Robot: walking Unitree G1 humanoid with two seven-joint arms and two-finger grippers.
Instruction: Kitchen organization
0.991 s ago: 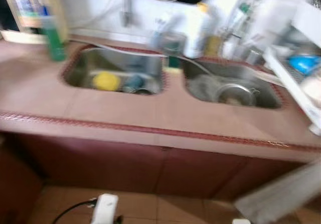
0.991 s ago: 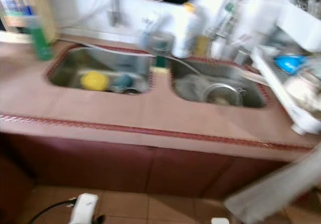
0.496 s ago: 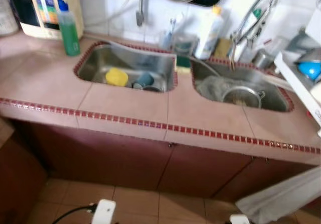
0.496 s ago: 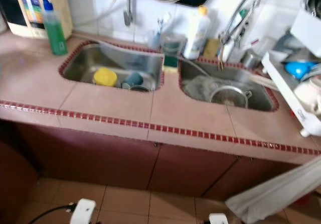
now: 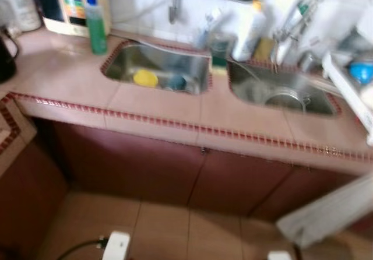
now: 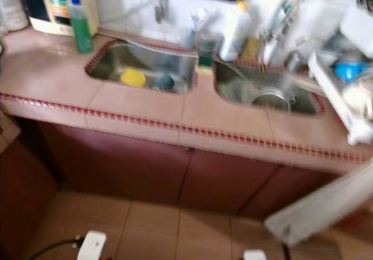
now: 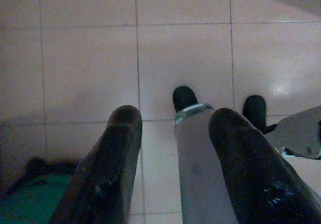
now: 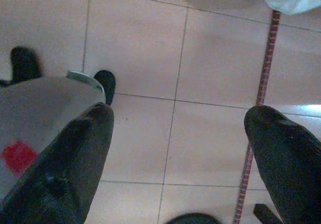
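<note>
Blur softens the surface (image 5: pixel 70 73) and both sinks (image 5: pixel 160 67); yellow item (image 5: pixel 144 77) unidentifiable. My left end effector (image 7: pixel 175 133) and right end effector (image 8: pixel 178 128) hang open above floor tiles (image 8: pixel 210 58).

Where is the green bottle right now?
In the head views the green bottle stands on the counter at the robot's left, just left of the left sink, in front of a cream box.

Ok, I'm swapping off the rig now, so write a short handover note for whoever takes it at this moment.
Left gripper and right gripper: both open, holding nothing, hanging over the floor tiles.
Robot faces the tiled counter.
Left sink holds a yellow item and a teal cup; right sink holds a metal bowl.
Green bottle stands by the left sink.
Nothing handled yet; all organizing remains.
</note>
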